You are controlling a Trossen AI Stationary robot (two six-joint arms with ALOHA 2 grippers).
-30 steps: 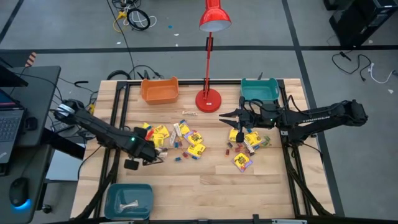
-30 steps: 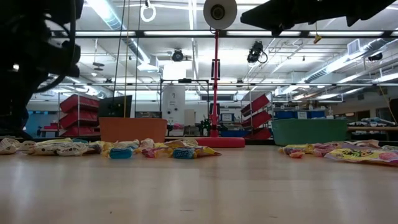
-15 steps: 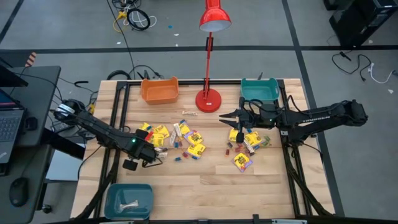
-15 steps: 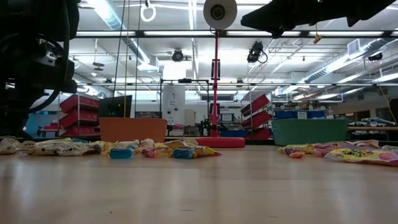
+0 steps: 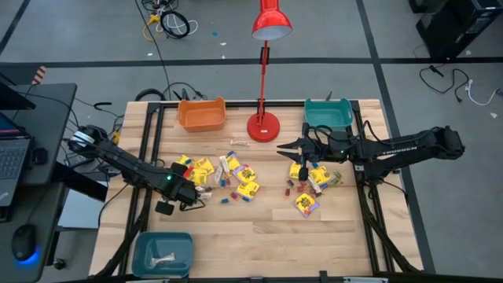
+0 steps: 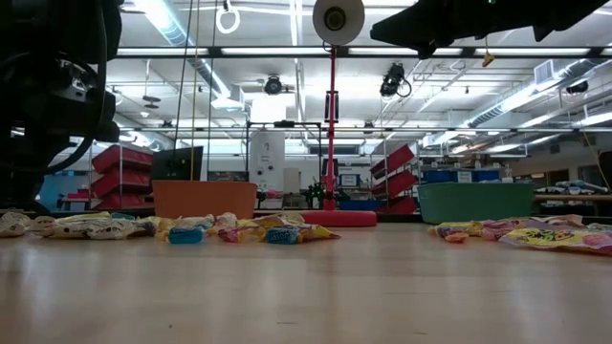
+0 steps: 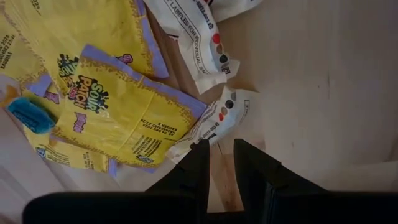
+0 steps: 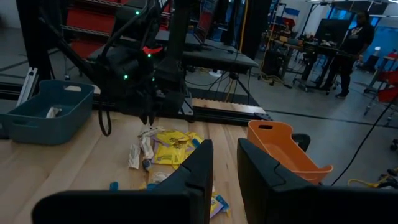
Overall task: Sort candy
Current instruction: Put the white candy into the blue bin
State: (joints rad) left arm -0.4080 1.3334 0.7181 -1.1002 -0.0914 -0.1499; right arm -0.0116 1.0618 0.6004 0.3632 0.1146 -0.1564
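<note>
The candy lies in two heaps on the wooden table: a left heap [image 5: 224, 177] and a right heap [image 5: 314, 181]. They are mostly yellow packets, with white packets and small blue and red pieces. My left gripper [image 5: 195, 196] points down over the left heap's near-left edge. Its fingers [image 7: 222, 152] stand a narrow gap apart with bare wood between them, at the end of a white packet [image 7: 214, 124] that lies flat beside a yellow packet [image 7: 124, 118]. My right gripper [image 5: 281, 148] hangs level above the table, left of the right heap, narrowly open [image 8: 225, 155] and holding nothing. My left gripper comes from above, pointing down. One fingertip [image 7: 200, 155] stands at the white packet's near end [image 7: 198, 138]. I cannot tell whether it touches the packet, which lies flat on the table.
An orange bin [image 5: 201, 115] and a teal bin [image 5: 328, 114] stand at the far edge with a red lamp's base [image 5: 263, 126] between them. Another teal bin [image 5: 163, 253] sits at the near left corner. Bare wood spreads across the table's near middle.
My left gripper has come down a little toward the left heap of candy, then kept still. The candy has not moved.
</note>
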